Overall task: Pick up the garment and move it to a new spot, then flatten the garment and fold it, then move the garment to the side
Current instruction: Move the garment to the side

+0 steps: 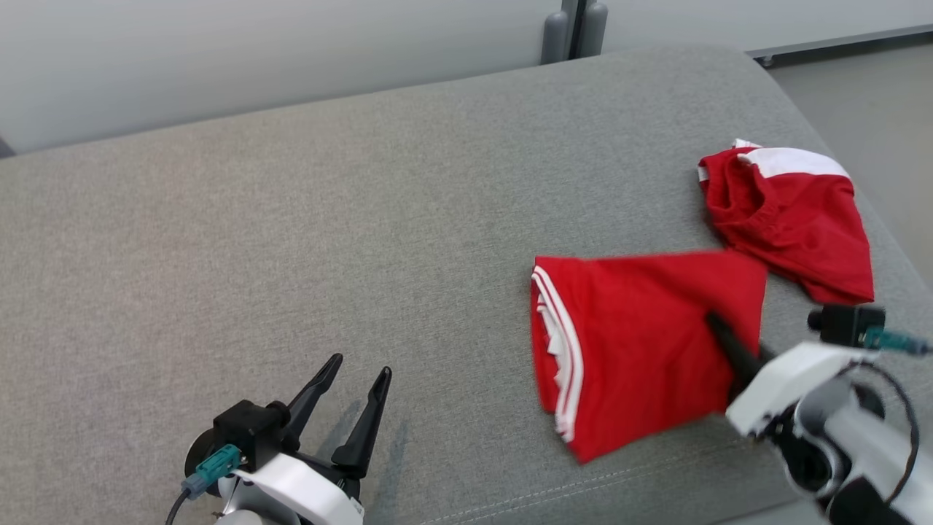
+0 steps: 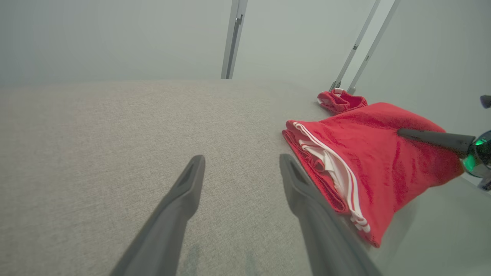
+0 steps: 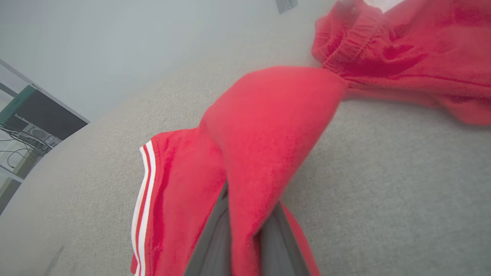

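I see the folded red garment [image 1: 641, 343] with white side stripes lying toward the right of the grey cushion [image 1: 291, 240], its right-hand edge lifted and drawn up into a ridge. My right gripper [image 1: 718, 327] is clamped on that raised edge, the cloth pinched between its two dark fingers in the right wrist view. A second red garment [image 1: 794, 219] with a white panel lies crumpled just beyond the held piece's far corner. My left gripper [image 1: 360, 365] hovers low over bare cushion well apart to the left, jaws spread wide with nothing between them.
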Controlling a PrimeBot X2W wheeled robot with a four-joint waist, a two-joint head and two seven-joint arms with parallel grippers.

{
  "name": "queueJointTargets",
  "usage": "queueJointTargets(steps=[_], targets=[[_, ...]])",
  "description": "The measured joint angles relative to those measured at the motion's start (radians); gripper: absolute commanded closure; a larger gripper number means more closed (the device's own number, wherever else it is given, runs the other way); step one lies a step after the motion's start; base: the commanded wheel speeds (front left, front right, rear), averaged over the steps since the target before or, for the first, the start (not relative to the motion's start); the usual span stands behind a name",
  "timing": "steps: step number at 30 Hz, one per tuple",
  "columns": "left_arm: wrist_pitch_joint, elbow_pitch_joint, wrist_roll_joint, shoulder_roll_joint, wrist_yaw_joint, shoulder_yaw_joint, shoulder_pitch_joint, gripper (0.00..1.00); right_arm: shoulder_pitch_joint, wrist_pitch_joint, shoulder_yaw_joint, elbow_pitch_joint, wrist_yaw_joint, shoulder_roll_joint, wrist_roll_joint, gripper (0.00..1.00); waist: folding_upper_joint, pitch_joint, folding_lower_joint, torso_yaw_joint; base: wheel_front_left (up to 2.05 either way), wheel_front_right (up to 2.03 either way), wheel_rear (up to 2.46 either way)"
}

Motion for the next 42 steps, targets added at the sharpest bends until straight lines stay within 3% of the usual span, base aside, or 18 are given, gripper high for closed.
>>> queueJointTargets(steps=[7,17,31,32,33,34,35,38,42], targets=[[0.000,0.002,-0.002,0.005,0.000,-0.040,-0.038,0.00,-0.241,0.021,0.011,0.074,0.000,-0.065,-0.102,1.00,0.0000,0.056,0.0000,0.046,0.00,0.00,0.00],[0.000,0.001,-0.009,0.006,0.000,-0.044,-0.045,0.00,-0.397,0.071,-0.009,0.235,0.000,-0.153,-0.171,1.00,0.0000,0.109,0.0000,0.112,0.00,0.00,0.00],[0.000,0.001,-0.018,0.001,0.000,-0.062,-0.089,0.00,-0.546,0.081,-0.031,0.471,0.000,-0.167,-0.279,1.00,0.0000,0.167,0.0000,0.160,0.00,0.00,0.00],[0.000,0.002,-0.018,0.001,0.000,-0.062,-0.089,0.00,-0.550,0.080,-0.030,0.489,0.001,-0.166,-0.281,0.91,0.0000,0.169,0.0000,0.163,0.00,0.00,0.00],[0.000,0.002,-0.018,0.001,0.000,-0.062,-0.089,0.00,-0.555,0.069,-0.030,0.509,0.000,-0.166,-0.292,0.67,0.0000,0.171,0.0000,0.166,0.00,0.00,0.00],[0.000,0.003,-0.018,0.001,0.000,-0.063,-0.089,0.00,-0.566,0.047,-0.037,0.543,0.001,-0.166,-0.305,0.13,0.0000,0.175,0.0000,0.172,0.00,0.00,0.00],[0.000,0.004,-0.018,0.002,0.000,-0.063,-0.089,0.00,-0.574,0.030,-0.038,0.563,0.001,-0.166,-0.312,0.00,0.0000,0.177,0.0000,0.174,0.00,0.00,0.00],[0.000,0.005,-0.018,0.002,0.000,-0.066,-0.090,0.00,-0.609,-0.016,-0.057,0.601,0.001,-0.180,-0.359,0.00,0.0000,0.182,0.0000,0.178,0.00,0.00,0.00],[0.000,0.005,-0.019,0.002,0.000,-0.070,-0.105,0.00,-0.669,-0.046,-0.119,0.610,0.001,-0.250,-0.450,0.00,0.0000,0.184,0.0000,0.183,0.00,0.00,0.00]])
